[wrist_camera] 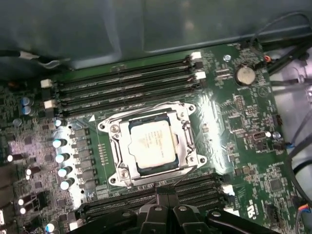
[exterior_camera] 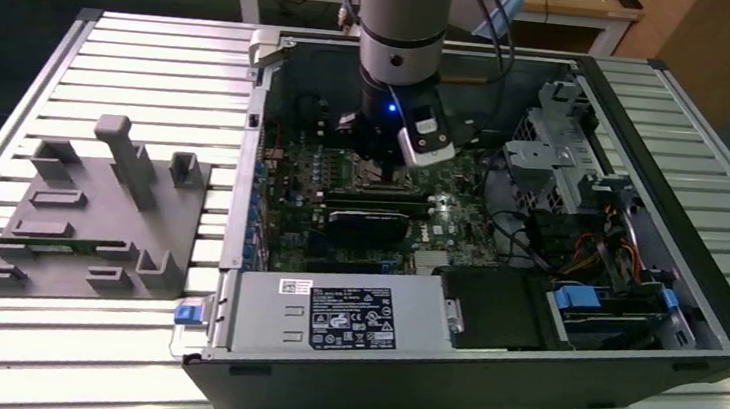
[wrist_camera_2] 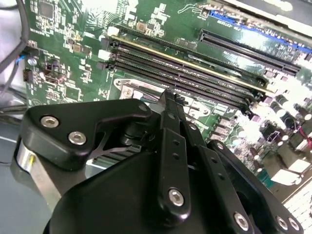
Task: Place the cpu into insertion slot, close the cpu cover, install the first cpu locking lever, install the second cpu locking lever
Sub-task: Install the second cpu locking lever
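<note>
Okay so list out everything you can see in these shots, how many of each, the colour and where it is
Computer case: one, black, lying open on the slatted table.
Slatted table: one, silver-grey, under everything.
Fixture block: one, grey, on the table at the exterior view's left of the case.
Motherboard: one, green, inside the case.
CPU: one, silver-grey, seated in the insertion slot.
Insertion slot: one, silvery rim, mid-board between the memory slots.
CPU cover: one, silvery frame, down around the chip.
Memory slots: two banks, black, either side of the socket.
Coin battery: one, silver, near a board corner.
Labelled box: one, silver with black label, at the case's near edge.
Arm: one, grey, reaching down into the case.
Gripper: one, black, just beside the socket.
</note>
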Motion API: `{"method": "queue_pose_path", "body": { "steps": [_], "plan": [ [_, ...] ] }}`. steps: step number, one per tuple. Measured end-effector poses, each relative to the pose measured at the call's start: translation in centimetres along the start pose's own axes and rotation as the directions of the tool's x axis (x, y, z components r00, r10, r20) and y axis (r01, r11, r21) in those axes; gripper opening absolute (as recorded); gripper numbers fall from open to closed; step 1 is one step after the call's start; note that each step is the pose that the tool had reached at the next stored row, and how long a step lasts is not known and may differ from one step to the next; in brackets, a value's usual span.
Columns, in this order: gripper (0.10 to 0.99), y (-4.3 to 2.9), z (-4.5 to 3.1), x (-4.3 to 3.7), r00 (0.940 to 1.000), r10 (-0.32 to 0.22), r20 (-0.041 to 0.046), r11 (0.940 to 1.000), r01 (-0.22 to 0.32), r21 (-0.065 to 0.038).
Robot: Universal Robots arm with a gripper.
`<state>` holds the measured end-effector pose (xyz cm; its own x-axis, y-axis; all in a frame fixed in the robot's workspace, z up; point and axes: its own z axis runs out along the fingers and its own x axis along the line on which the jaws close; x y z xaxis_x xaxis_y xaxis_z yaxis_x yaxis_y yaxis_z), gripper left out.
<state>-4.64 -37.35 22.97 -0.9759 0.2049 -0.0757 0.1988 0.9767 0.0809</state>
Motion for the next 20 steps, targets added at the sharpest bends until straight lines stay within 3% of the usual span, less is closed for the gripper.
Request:
{"method": "queue_pose_path", "body": {
  "steps": [7, 16, 20],
  "plan": [
    [0.106, -0.53, 0.30, 0.69, 0.9997, -0.025, -0.0021, 0.9997, 0.025, -0.002],
    [0.106, -0.84, 0.42, 0.99, 0.9997, -0.026, -0.0025, 0.9997, 0.026, -0.004],
    [0.106, -1.18, 0.63, 1.35, 0.9996, -0.026, -0.0084, 0.9990, 0.026, -0.037]
  ]
}}
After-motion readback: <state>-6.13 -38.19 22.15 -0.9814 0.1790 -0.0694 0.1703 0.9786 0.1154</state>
